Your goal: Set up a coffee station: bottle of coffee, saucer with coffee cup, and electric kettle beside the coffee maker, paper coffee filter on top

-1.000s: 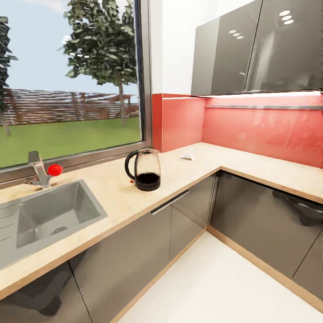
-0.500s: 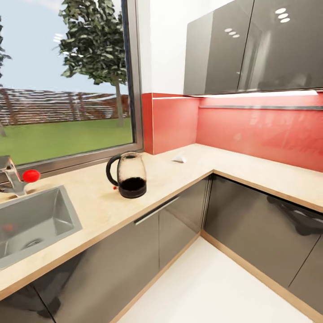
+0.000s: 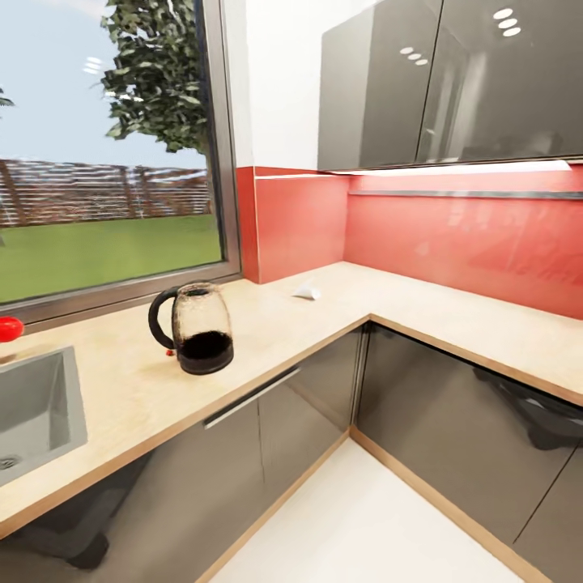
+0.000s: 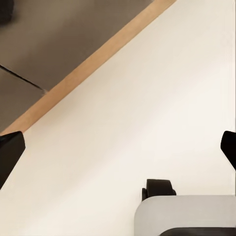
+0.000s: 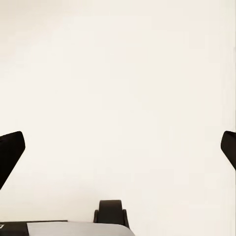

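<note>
Kettle (image 3: 193, 327) stands on the counter (image 3: 324, 312); paper filter (image 3: 306, 291) lies near the corner; left tool (image 4: 118, 147) and right tool (image 5: 118, 147) both gape wide, holding nothing.

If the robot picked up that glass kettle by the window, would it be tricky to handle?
Probably a bit. The electric kettle looks to be clear glass, so likely fragile and slippery on its body; its black curved handle seems the safer grip. It stands upright on a dark base, so a gentle push should slide it rather than tip it.
</note>
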Robot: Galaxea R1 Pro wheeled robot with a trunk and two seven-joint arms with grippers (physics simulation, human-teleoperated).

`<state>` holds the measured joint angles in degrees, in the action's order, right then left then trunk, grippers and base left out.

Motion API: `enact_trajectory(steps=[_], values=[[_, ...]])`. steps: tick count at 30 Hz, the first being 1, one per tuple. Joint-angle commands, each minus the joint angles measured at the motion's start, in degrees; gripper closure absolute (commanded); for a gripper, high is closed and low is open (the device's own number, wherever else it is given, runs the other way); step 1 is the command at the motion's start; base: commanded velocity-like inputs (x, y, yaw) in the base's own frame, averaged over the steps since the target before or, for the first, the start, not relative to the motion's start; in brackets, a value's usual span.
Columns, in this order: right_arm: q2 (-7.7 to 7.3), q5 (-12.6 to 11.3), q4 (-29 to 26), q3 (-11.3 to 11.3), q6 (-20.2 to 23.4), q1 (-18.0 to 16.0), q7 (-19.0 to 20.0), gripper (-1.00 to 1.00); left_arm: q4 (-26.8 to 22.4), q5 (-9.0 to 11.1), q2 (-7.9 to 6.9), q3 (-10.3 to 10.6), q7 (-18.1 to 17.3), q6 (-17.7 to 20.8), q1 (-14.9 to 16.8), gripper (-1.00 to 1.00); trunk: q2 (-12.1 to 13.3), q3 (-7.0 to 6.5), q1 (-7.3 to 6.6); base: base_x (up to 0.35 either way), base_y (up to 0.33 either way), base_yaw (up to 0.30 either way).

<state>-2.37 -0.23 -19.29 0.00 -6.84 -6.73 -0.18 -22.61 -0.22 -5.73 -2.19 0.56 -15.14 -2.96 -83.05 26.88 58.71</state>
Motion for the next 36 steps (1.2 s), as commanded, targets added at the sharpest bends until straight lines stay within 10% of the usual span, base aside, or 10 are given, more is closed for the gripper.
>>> enact_trajectory(steps=[1,36], values=[[0.0,-0.03,0.05,0.0,-0.19,-0.03,-0.01,-1.0,-0.09,-0.03,0.01,-0.1,0.06,-0.07,-0.03,-1.0,-0.02,0.05,0.02,0.21,-0.264,0.0],[0.23,0.05,0.11,0.0,-0.19,-0.03,-0.16,-1.0,-0.07,-0.13,0.2,-0.07,0.05,-0.15,-0.03,-1.0,-0.02,0.05,0.02,0.063,-0.188,0.131]])
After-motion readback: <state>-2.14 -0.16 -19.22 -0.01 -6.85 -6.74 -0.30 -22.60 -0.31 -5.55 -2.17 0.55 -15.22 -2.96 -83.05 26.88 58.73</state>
